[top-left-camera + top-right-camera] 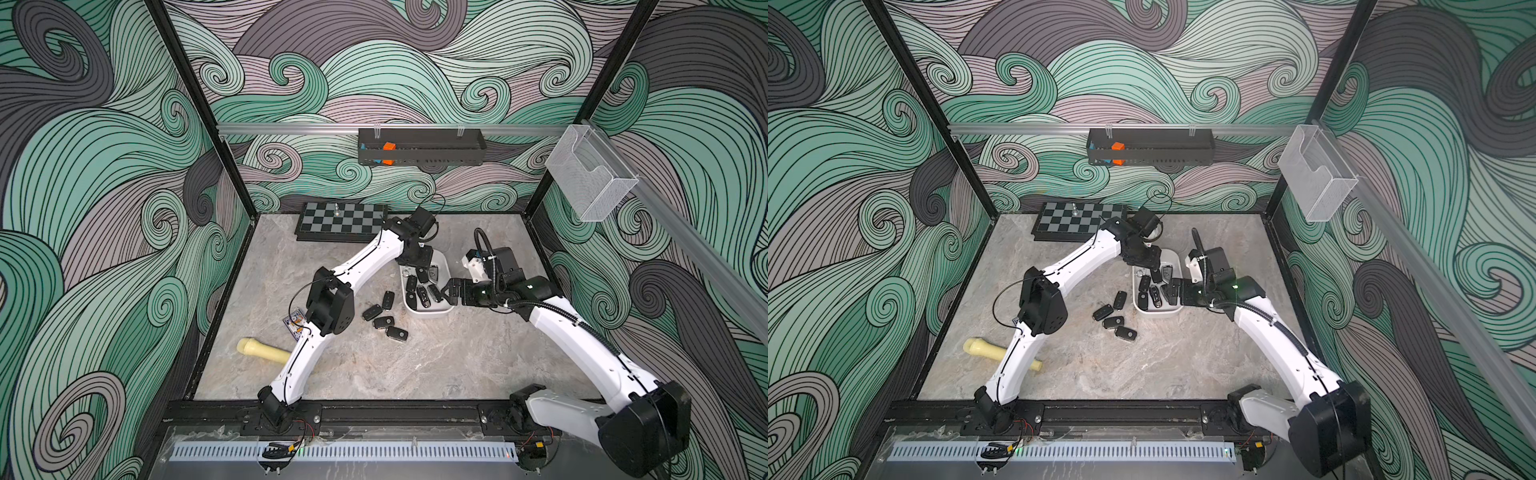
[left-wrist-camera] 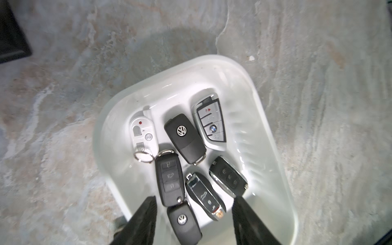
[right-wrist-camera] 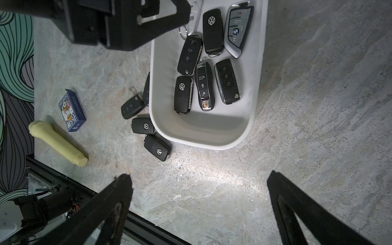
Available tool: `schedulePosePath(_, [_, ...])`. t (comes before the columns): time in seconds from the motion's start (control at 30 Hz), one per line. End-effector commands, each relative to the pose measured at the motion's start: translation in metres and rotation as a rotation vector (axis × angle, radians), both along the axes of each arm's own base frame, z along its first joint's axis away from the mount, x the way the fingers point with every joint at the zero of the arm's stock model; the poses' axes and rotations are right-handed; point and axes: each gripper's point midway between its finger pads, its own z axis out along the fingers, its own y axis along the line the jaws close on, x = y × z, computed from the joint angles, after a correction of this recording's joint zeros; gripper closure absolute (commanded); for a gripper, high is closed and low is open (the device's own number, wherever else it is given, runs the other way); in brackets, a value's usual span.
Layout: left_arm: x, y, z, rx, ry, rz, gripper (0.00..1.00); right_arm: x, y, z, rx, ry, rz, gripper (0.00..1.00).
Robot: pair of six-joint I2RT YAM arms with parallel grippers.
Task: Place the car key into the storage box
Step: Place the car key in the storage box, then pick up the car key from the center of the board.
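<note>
The left hand (image 2: 194,200) hangs over the far end of the storage box (image 3: 203,143). Its fingers are partly apart and grip nothing. Seven fobs lie flat on the box floor beneath it. The right hand (image 3: 199,176) is spread wide and empty above bare tabletop (image 3: 318,106), just beside the box's right-hand long wall.

Four black car keys lie outside the box, all on its left side. The wall-side flip key (image 1: 388,300) lies along the left wall, its long axis roughly parallel to the box's. It is partly hidden behind the rim in the right wrist view, so whether it touches the wall cannot be told. A cluster of three flip keys (image 1: 383,322) sits off the box's near-left corner, each lying at a slant to the box.

From the left hand these keys lie back toward the robot's base and out over the left wall. The box stands between them and the right hand, so the left arm looks the nearer and less obstructed. The outermost flip key (image 1: 397,333) has open tabletop on its outer sides and seems the easier pick. Its slanted long axis would call for a turn of the wrist so the fingers close across its width.
</note>
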Motion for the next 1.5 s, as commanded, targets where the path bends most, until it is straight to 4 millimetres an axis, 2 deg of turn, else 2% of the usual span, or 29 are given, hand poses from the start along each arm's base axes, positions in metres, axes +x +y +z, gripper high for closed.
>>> schedulePosePath(0.0, [-0.012,0.008,0.057,-0.077,-0.065,0.009,0.41,-0.004,0.000,0.001,0.031,-0.011,-0.015,0.01])
schedulePosePath(0.23, [-0.048,0.066,0.064,-0.017,-0.068,0.099,0.38,-0.018,0.009,-0.009,0.072,0.010,-0.037,0.01])
schedulePosePath(0.4, [-0.076,0.117,0.046,0.045,-0.097,0.174,0.30,-0.031,0.024,-0.022,0.047,0.020,-0.020,0.01])
schedulePosePath(0.5, [-0.090,0.144,0.033,0.087,-0.111,0.208,0.20,-0.038,0.037,-0.030,0.040,0.037,-0.001,0.01])
schedulePosePath(0.53, [-0.094,0.153,0.029,0.099,-0.113,0.217,0.14,-0.039,0.043,-0.032,0.038,0.042,0.010,0.01])
schedulePosePath(0.57, [-0.098,0.159,0.026,0.107,-0.113,0.221,0.02,-0.041,0.047,-0.034,0.033,0.045,0.019,0.01])
schedulePosePath(0.83, [-0.120,0.214,0.004,0.109,-0.036,0.350,0.01,-0.034,0.096,-0.026,-0.009,0.017,0.163,0.07])
schedulePosePath(1.07, [-0.123,0.255,-0.001,0.020,0.034,0.496,0.01,-0.024,0.152,-0.032,-0.039,0.046,0.296,0.13])
schedulePosePath(1.23, [-0.126,0.274,-0.007,-0.031,0.085,0.545,0.01,-0.006,0.182,-0.042,-0.056,0.098,0.286,0.26])
schedulePosePath(1.47, [-0.132,0.283,-0.016,-0.130,0.147,0.580,0.01,0.022,0.195,-0.072,-0.204,0.124,0.179,0.34])
